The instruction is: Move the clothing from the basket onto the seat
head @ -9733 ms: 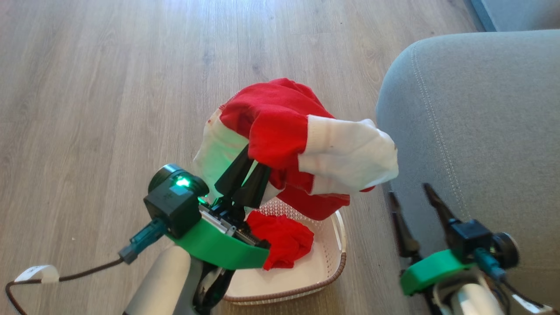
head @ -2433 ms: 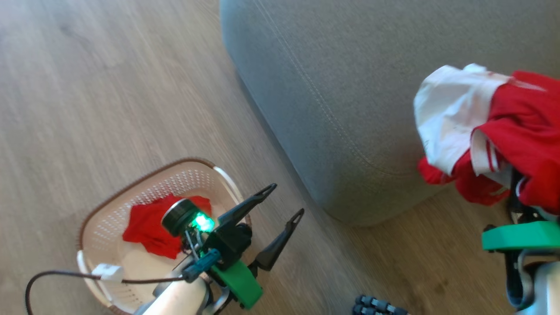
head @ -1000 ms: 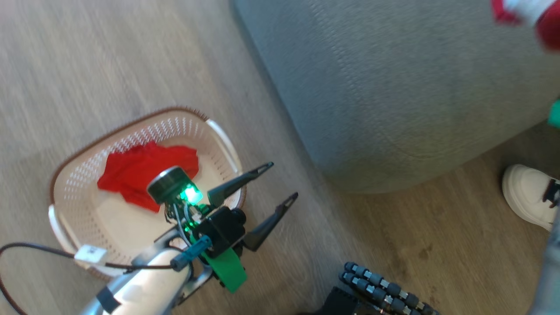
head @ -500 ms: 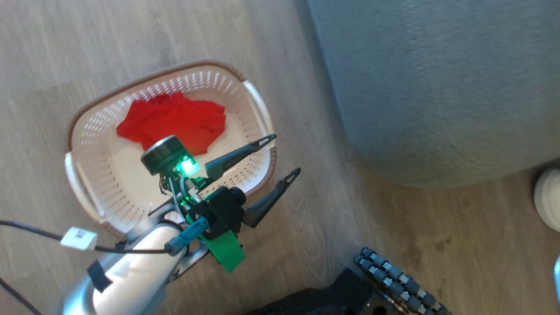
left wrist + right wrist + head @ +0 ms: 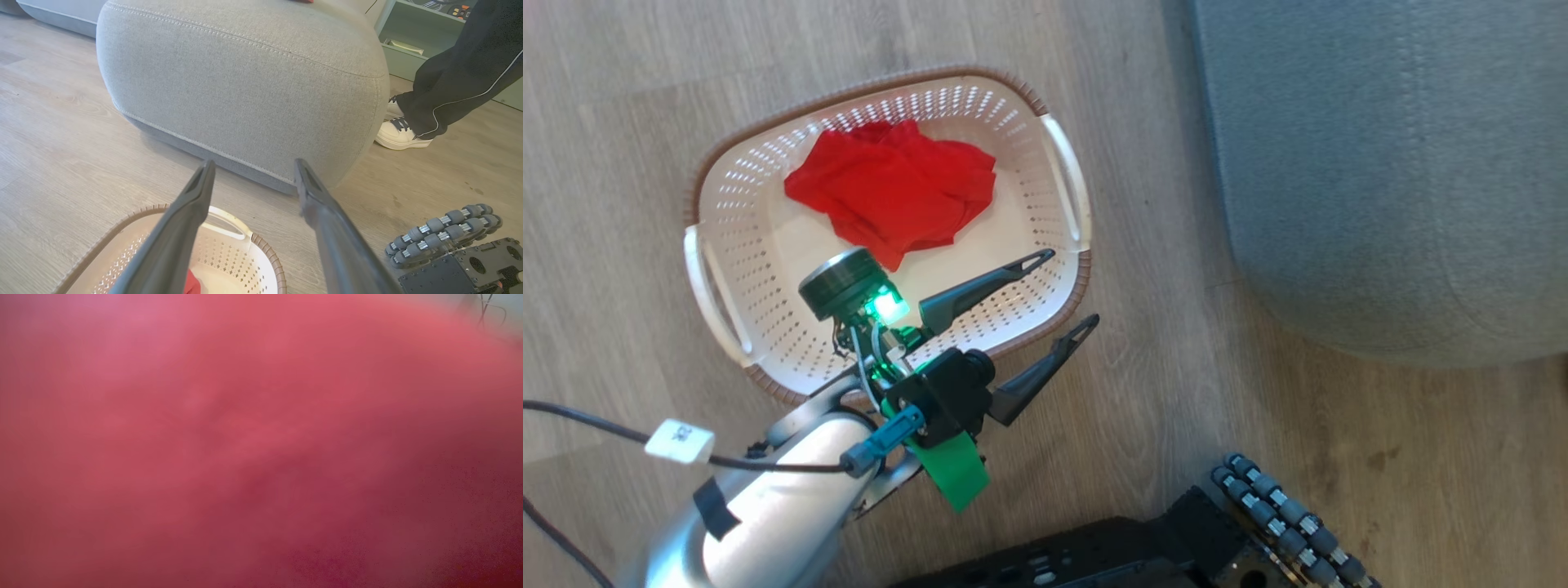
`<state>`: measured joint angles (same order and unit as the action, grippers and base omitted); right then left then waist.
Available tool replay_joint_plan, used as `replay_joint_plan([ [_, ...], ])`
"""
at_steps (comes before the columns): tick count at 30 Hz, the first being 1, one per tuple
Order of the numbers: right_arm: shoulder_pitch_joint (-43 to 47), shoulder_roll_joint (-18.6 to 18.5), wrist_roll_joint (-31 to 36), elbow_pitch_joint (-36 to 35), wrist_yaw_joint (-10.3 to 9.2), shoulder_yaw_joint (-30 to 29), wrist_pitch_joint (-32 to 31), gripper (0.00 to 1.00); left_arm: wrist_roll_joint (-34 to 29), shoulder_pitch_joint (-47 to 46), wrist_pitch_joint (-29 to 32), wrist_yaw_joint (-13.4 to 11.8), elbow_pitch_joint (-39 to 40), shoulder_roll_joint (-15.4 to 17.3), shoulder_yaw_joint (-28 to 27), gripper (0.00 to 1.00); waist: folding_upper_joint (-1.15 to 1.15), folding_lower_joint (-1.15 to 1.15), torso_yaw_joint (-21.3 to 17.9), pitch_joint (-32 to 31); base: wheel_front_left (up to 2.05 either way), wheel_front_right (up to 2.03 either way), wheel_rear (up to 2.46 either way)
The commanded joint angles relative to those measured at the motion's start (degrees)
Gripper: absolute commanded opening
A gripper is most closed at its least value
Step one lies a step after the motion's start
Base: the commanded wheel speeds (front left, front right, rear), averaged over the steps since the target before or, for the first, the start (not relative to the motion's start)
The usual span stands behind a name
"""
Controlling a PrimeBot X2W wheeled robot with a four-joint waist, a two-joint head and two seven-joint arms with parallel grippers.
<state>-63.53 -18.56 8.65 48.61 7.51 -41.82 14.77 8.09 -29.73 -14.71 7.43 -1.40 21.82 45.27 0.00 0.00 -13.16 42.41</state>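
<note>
The left gripper [image 5: 1068, 288] hangs over the basket [image 5: 737, 245], at the corner nearest the seat [image 5: 1380, 163]. Its jaws are spread wide and hold nothing. One long dark finger lies over the basket's inside. The other lies just outside the brown rim, over the wood floor [image 5: 605, 122]. Neither finger touches the basket or the cloth. Seen from the left wrist, the two fingers stand far apart above that same corner, with a sliver of red showing below them.

The plain red garment [image 5: 894, 192] lies crumpled on the basket's bottom, toward the wall farthest from the left gripper and reaching up to it.

The seat stands beside the basket, with a strip of floor between them. Past the seat from the basket, a person's dark trouser leg [image 5: 461, 73] and white shoe [image 5: 402, 134] stand on the floor. The robot's black base with grey roller wheels [image 5: 1286, 523] sits well apart from the basket, on the left gripper's side.

The right gripper's jaws are closed almost together. Blurred red fabric [image 5: 245, 437] lies right against that wrist's camera and hides the fingers. Whether they pinch the cloth cannot be told, nor where this cloth is relative to the basket.
</note>
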Motion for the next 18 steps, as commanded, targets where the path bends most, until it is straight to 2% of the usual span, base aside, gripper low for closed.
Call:
replay_joint_plan([
  [1,-1.64,-2.65,1.10,-1.15,-0.02,-0.40,-0.31,0.00,0.34,-0.57,-0.29,0.06,1.77,0.32,-1.18,1.00,0.00,0.00,0.62,0.54,0.00,0.00,0.00],
  [9,-2.35,-3.14,8.47,5.74,-0.02,-3.41,-3.90,0.00,0.23,-1.01,-0.29,0.06,1.95,0.10,-2.62,1.00,0.00,0.00,1.98,2.05,0.00,0.00,0.00],
  [18,-2.47,-1.13,12.58,8.93,-0.02,-6.35,-4.28,0.00,0.21,-0.82,-0.29,0.06,1.63,-0.12,-2.86,1.00,0.00,0.00,2.19,2.18,0.00,0.00,0.00],
])
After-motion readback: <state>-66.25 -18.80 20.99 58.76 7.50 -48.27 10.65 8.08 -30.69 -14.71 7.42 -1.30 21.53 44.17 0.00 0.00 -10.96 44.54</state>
